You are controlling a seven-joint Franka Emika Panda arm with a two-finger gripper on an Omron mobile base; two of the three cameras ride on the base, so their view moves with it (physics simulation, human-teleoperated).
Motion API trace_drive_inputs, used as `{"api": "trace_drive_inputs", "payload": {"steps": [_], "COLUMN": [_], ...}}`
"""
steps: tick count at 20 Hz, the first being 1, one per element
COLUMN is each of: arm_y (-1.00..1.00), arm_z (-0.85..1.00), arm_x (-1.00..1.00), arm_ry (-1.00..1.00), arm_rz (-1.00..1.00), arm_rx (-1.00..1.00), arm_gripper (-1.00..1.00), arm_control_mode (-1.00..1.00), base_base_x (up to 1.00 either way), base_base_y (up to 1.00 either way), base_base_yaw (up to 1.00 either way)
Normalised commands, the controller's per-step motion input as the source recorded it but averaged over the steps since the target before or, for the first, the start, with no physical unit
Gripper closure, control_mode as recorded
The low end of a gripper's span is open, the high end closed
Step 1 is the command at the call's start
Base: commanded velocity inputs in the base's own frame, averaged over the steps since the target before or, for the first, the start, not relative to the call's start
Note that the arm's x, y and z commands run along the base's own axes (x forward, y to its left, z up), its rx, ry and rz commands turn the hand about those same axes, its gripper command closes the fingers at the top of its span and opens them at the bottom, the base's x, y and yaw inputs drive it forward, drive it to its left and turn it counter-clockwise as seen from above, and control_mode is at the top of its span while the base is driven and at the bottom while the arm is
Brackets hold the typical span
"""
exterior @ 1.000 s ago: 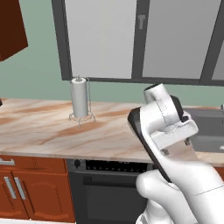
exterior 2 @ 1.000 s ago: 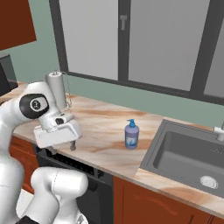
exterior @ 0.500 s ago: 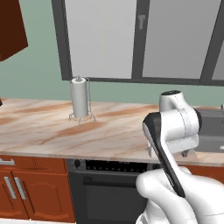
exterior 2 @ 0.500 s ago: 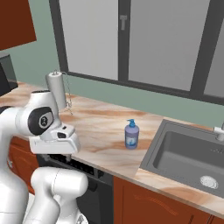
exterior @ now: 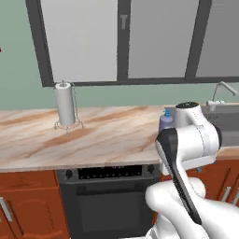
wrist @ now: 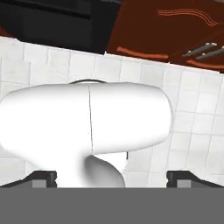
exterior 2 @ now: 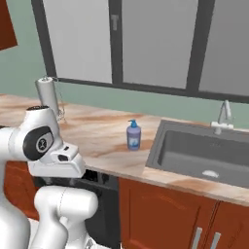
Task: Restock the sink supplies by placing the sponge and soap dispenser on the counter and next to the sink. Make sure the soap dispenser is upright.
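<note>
- Lavender-blue rounded soap dispenser (exterior 2: pixel 133 135) with blue pump stands upright on beige marbled stone counter (exterior 2: pixel 97 133), near dark grey recessed sink (exterior 2: pixel 204 153).
- Two-finger gripper (wrist: pixel 111 177), pointed at the floor, spread wide, holds nothing.
- Likely next: finding the sponge.

One soap dispenser (exterior 2: pixel 133 135) stands on the counter (exterior 2: pixel 102 141) — just one bottle; one paper towel roll (exterior: pixel 65 104) stands on its holder further along; there is one sink (exterior 2: pixel 204 153) and one faucet (exterior 2: pixel 223 116) behind it; one oven (exterior: pixel 112 198) sits under the counter, with two round knobs at the ends of its top strip; above the counter there are three window panes (exterior: pixel 159 38) side by side — two dark bars between them; two silver cupboard handles (exterior 2: pixel 204 240) show below the sink; the hand view shows two dark finger tips (wrist: pixel 42 177).
</note>
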Motion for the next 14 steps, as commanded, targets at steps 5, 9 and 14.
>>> {"api": "trace_drive_inputs", "payload": {"steps": [5,9,14], "arm_y": [0.00,0.00,0.00], "arm_z": [0.00,0.00,0.00], "arm_x": [0.00,0.00,0.00], "arm_ry": [0.00,0.00,0.00], "arm_rz": [0.00,0.00,0.00], "arm_rx": [0.00,0.00,0.00], "arm_gripper": [-1.00,-1.00,-1.00], "arm_control_mode": [1.00,1.00,1.00], "base_base_x": [-0.44,-0.28,-0.13], "base_base_y": [0.03,0.00,-0.01], "base_base_yaw": [-0.93,-0.97,-0.97]}}
